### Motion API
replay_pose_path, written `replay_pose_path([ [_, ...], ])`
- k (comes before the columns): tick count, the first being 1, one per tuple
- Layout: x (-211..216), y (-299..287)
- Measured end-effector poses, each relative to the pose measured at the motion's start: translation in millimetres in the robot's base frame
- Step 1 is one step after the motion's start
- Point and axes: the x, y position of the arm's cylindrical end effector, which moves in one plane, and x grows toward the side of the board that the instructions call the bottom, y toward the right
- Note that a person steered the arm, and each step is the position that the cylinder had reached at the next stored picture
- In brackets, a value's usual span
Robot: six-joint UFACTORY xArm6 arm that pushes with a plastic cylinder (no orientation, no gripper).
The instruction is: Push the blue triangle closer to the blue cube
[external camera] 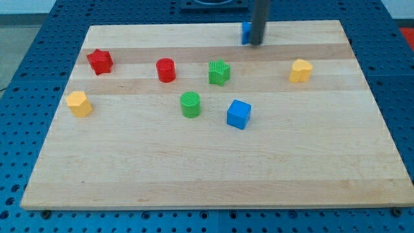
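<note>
The blue triangle [246,32] sits near the top edge of the wooden board, mostly hidden behind the dark rod. My tip [257,43] rests right against the triangle's right side. The blue cube [238,114] lies well below, near the board's middle, apart from the triangle.
A green star-like block [219,72] and a green cylinder [190,104] lie left of the cube. A red cylinder [165,70] and red star [99,61] are at the left. A yellow block [79,103] is far left, a yellow heart-like block [300,70] at the right.
</note>
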Motion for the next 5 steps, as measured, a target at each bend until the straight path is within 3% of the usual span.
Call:
replay_pose_path([
  [1,3.5,-11.1],
  [3,-7.7,64.6],
  [5,-39.9,36.5],
])
